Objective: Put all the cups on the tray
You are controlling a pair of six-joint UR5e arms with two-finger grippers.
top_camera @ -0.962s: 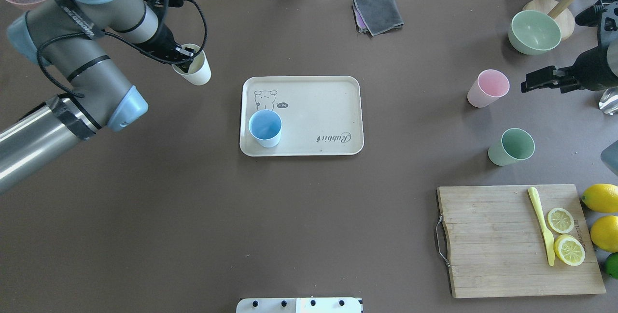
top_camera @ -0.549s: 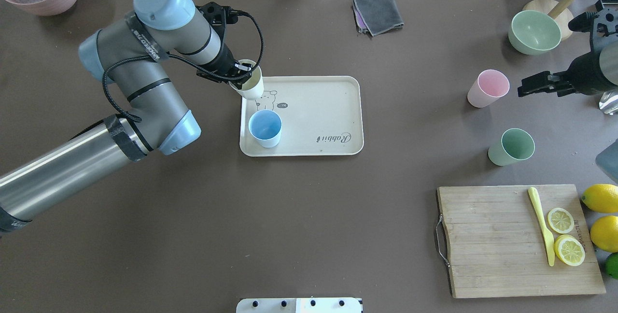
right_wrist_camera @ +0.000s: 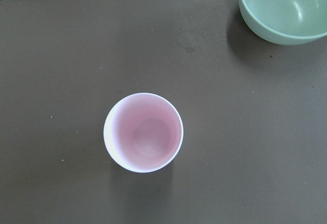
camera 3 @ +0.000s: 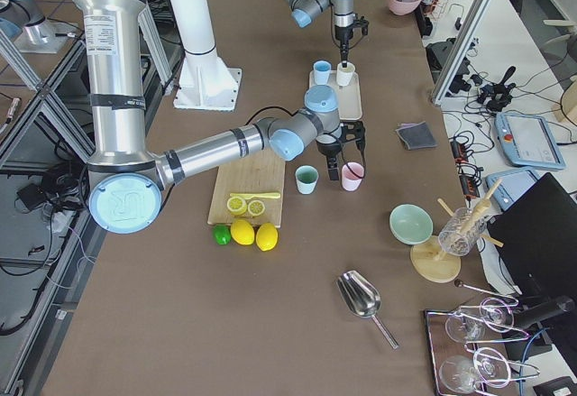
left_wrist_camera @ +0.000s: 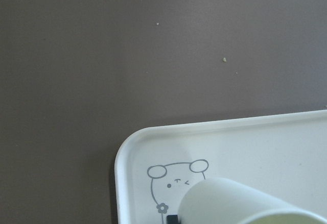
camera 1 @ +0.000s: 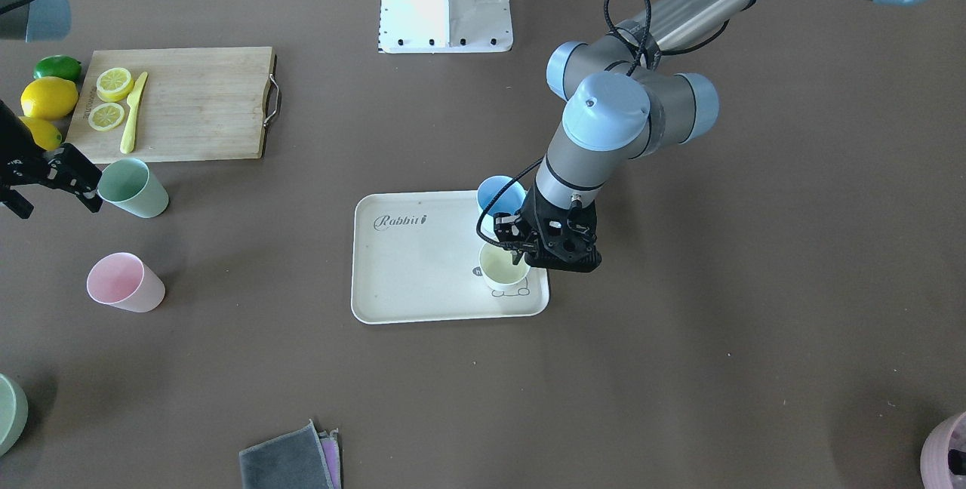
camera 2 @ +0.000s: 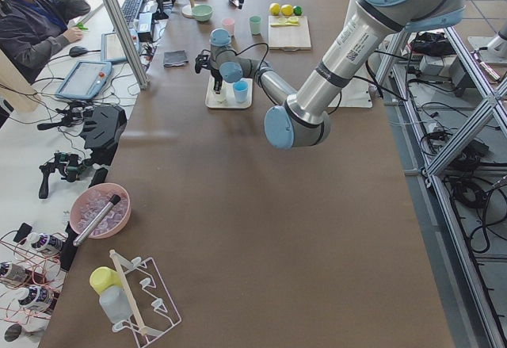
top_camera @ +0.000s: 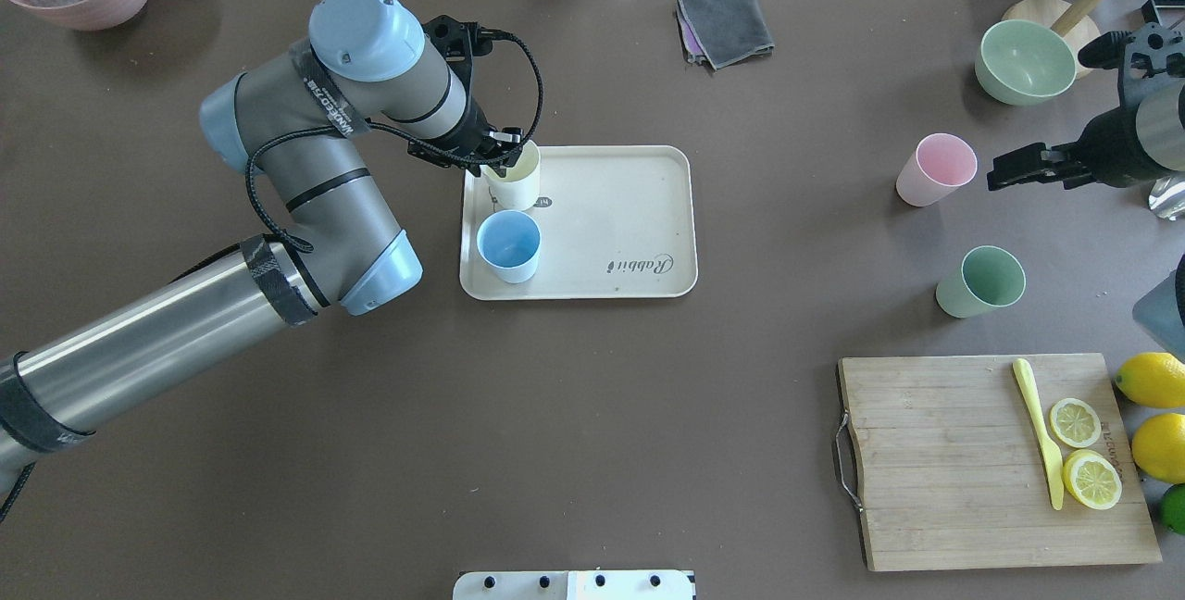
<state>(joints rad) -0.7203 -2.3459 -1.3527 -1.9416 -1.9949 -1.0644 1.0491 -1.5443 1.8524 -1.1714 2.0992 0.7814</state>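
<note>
Toward the upper-left corner of the cream rectangular tray (top_camera: 611,202), seen from overhead, left gripper (top_camera: 506,148) is letting go of pale yellow matte tumbler's rim: set flat, clear of light blue tumbler (top_camera: 507,243), then open fully.

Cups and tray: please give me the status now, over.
Left claw letting go of yellow cup, at tray bunny corner. Right claw open, near pink cup. Blue cup on tray; green cup off it. No obstacle seen.

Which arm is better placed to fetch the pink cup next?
Right. The right gripper hangs open close to the pink cup, and its wrist camera looks straight down into it. The left gripper is across the table, letting go of the pale yellow cup at the tray.
</note>
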